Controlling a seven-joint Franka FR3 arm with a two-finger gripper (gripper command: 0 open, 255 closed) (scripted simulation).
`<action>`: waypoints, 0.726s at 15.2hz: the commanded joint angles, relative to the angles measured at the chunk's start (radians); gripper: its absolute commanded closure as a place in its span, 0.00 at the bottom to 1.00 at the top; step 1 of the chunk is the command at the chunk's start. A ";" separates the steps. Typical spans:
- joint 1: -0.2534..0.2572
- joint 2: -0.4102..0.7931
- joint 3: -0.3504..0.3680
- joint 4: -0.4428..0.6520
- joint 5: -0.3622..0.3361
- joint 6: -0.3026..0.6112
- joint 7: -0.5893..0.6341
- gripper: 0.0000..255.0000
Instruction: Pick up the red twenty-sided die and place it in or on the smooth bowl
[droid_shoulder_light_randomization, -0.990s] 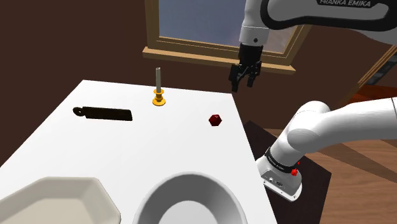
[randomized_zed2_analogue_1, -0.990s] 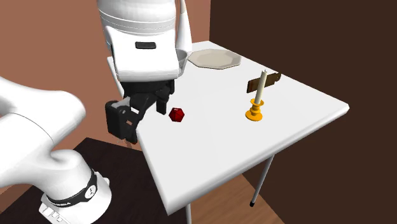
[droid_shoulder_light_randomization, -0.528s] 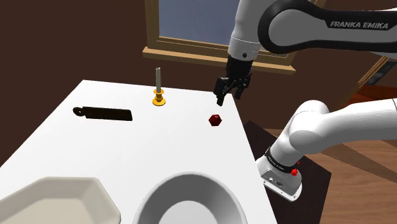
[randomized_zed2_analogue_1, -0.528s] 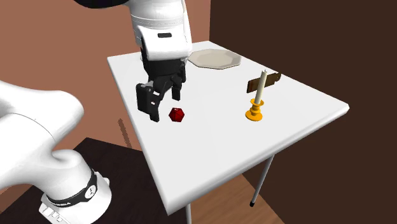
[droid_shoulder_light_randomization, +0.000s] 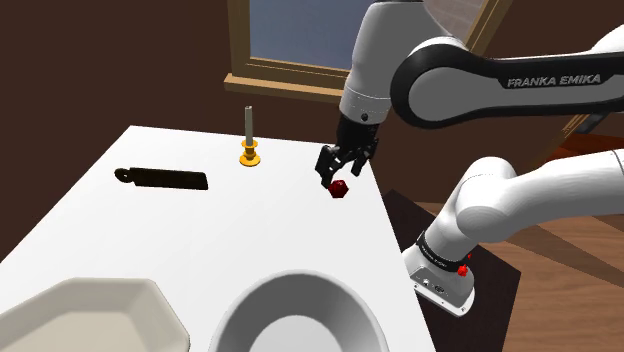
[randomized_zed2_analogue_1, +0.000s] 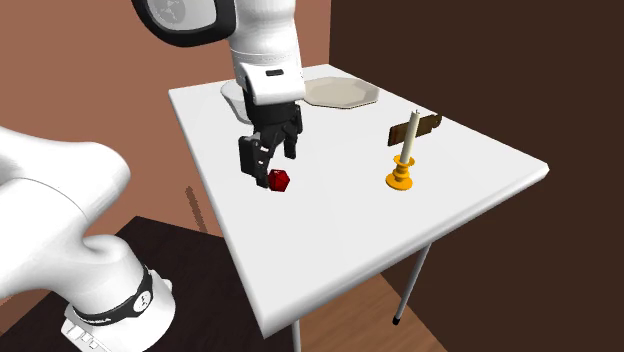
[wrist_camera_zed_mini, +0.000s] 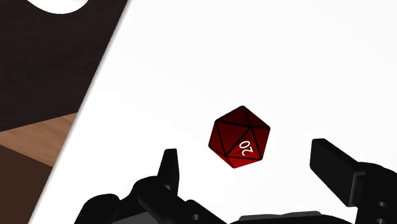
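my hand (droid_shoulder_light_randomization: 338, 168) hovers spread just above the red 20-sided die (droid_shoulder_light_randomization: 340, 188) on the white counter (droid_shoulder_light_randomization: 200, 250), not touching it.

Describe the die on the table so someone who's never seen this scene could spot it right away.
Look at the white table, near its edge on the shoulder view's right, to the right of the candle. The die lies there on the tabletop, just below the open black hand. It is the only red thing there: small, many-faced, with a white 20 on one face.
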 joint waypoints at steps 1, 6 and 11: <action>0.003 0.007 0.011 -0.023 0.009 0.032 0.000 0.00; 0.005 0.013 0.018 -0.041 0.015 0.055 -0.001 0.00; 0.005 0.012 0.018 -0.041 0.015 0.054 -0.001 0.00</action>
